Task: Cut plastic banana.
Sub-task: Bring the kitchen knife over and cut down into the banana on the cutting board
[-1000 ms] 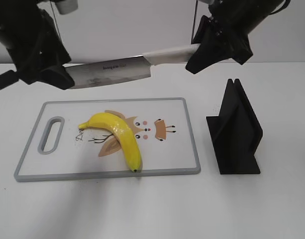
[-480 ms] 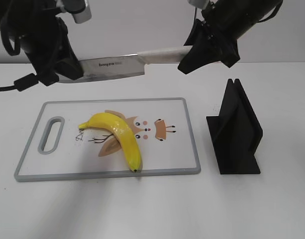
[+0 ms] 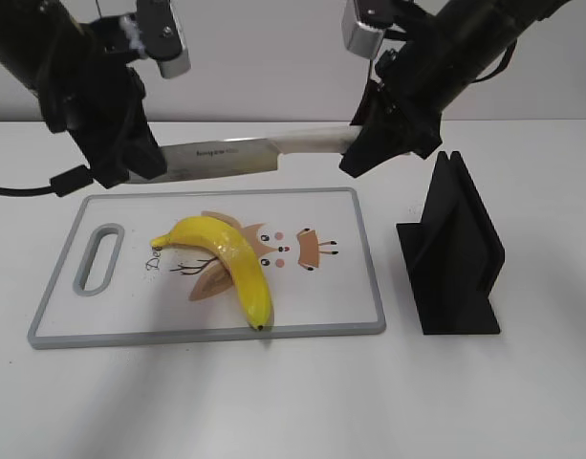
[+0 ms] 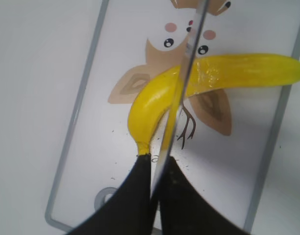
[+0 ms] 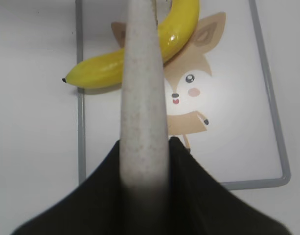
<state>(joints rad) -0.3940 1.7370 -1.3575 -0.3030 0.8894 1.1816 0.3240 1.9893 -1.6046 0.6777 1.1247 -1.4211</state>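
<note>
The plastic banana [image 3: 224,260] lies on the white cutting board [image 3: 350,306], left of the middle; it also shows in the left wrist view [image 4: 228,73] and the right wrist view [image 5: 115,66]. A knife [image 3: 226,155] with a steel blade and white handle [image 3: 312,142] hangs level above the board's far edge. My left gripper [image 3: 144,164] is shut on the blade's tip end [image 4: 181,98]. My right gripper [image 3: 355,153] is shut on the handle [image 5: 142,98].
A black slotted knife stand [image 3: 455,253] sits on the white table to the right of the board. The board has a handle slot [image 3: 99,258] at its left end and a cartoon fox print [image 3: 297,249] in the middle.
Both grippers have come down with the knife and the blade now hangs lower, closer to the board's far edge. The banana has not moved.
</note>
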